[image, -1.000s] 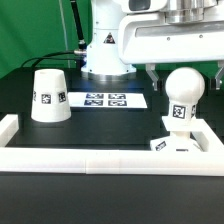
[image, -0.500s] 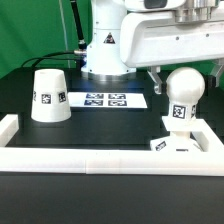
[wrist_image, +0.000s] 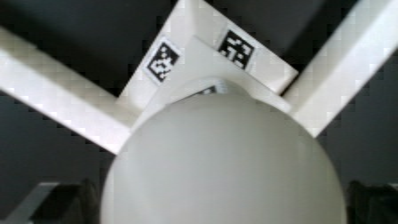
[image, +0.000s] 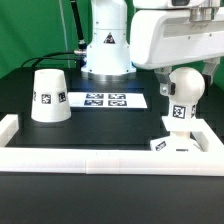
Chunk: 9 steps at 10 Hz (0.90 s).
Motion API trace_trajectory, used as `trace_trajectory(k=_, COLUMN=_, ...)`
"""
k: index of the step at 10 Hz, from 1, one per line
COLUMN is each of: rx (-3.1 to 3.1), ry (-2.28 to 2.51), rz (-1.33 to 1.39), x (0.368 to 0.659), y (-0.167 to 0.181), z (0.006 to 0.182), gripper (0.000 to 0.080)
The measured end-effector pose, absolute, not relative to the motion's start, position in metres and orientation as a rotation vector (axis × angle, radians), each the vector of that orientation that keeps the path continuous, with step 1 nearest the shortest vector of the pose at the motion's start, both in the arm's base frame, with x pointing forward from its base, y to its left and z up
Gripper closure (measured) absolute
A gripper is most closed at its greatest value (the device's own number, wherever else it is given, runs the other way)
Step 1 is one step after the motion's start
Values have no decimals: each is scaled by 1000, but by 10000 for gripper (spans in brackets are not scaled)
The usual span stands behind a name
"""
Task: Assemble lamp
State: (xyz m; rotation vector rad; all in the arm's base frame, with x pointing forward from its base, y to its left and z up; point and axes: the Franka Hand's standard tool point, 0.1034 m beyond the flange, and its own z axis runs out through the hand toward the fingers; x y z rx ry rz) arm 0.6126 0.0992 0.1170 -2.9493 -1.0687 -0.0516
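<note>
Your open lane: bare table (image: 112,126) between shade (image: 48,96) and bulb (image: 183,96), over the marker board (image: 105,99). Barriers: rail (image: 100,160), bulb upright on base (image: 190,143).

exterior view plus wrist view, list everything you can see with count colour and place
lamp shade: 1, white, standing on the table at the exterior view's left
marker board: 1, white with black tags, flat mid-table
lamp bulb: 1, white, upright on the base
lamp base: 1, white, flat, at the exterior view's right, against the rail
rail: 1, white, along the table's near edge
table: 1, black
robot arm: 1, white, behind the marker board
gripper: 1, dark fingers, open, either side of the bulb's top
</note>
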Motion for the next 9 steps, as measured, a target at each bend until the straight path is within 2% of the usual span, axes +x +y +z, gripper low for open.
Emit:
trace_trajectory(k=5, rx=-2871, ry=-1307, rz=-45, x=613, y=98, z=117, gripper=125)
trace_trajectory(k=6, rx=-2871, ry=-1307, rz=-45, x=613, y=98, z=117, gripper=222)
trace_trajectory(k=9, rx=-2887, ry=-1269, rz=-46, x=613, y=98, z=117, gripper=222)
